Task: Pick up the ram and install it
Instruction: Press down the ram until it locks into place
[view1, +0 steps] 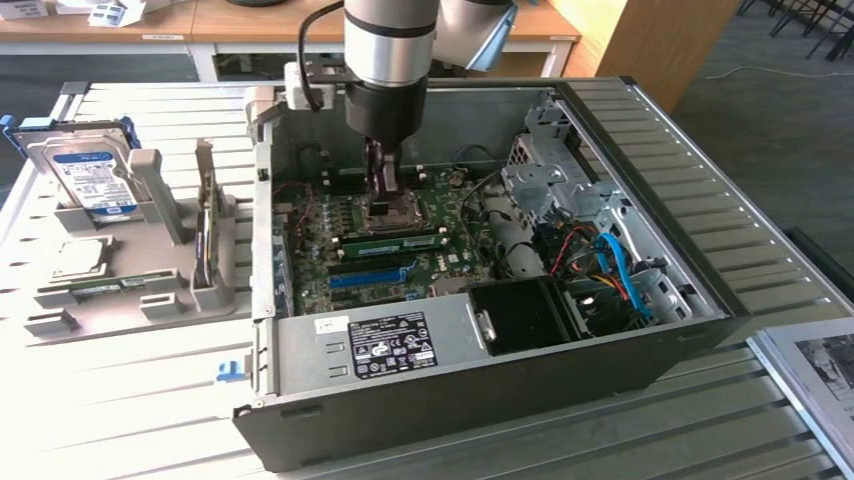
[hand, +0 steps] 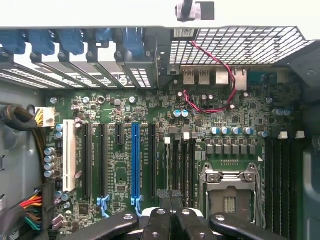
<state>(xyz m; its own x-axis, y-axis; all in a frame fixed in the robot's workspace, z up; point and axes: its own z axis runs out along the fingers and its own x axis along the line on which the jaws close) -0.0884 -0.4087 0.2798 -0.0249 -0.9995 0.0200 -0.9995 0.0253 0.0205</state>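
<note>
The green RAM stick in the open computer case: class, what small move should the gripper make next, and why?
Probably a short, straight press down on the long green ram stick. It already lies along a slot in the green motherboard, and the shut black gripper hangs just above it, seemingly empty. Whether the stick is fully seated I cannot tell.

Arm pointing straight down
The wrist hangs vertical, the pincer (view1: 383, 190) at its tip with fingers (hand: 162, 220) pressed together, nothing visibly between them.
</note>
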